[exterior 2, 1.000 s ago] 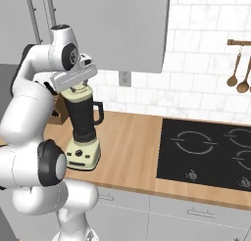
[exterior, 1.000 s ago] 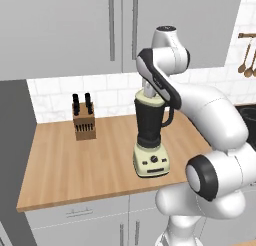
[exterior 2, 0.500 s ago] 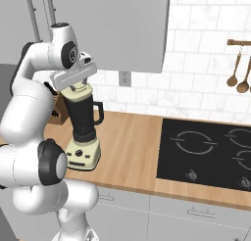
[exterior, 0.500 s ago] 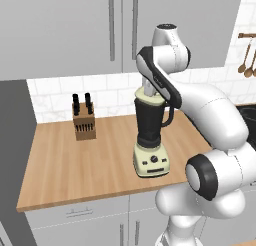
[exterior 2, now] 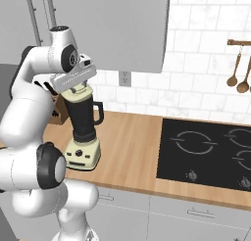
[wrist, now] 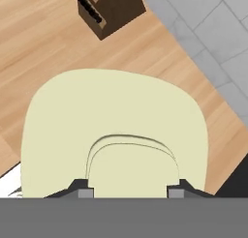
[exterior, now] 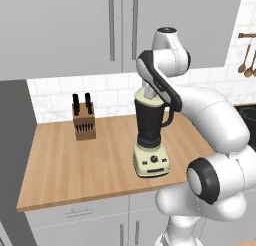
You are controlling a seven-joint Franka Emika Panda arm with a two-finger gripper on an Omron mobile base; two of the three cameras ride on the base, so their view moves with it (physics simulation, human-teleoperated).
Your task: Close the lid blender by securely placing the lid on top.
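The gripper (wrist: 128, 191) is clamping the raised knob of the lid (wrist: 116, 116), seemingly light and stiff, over the blender (exterior: 151, 132).

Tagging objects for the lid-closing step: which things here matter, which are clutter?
Job:
- blender
- lid, on the jar's top
- gripper, shut on the lid's knob

Clutter:
- knife block
- cooktop
- hanging spoons
- wall outlet
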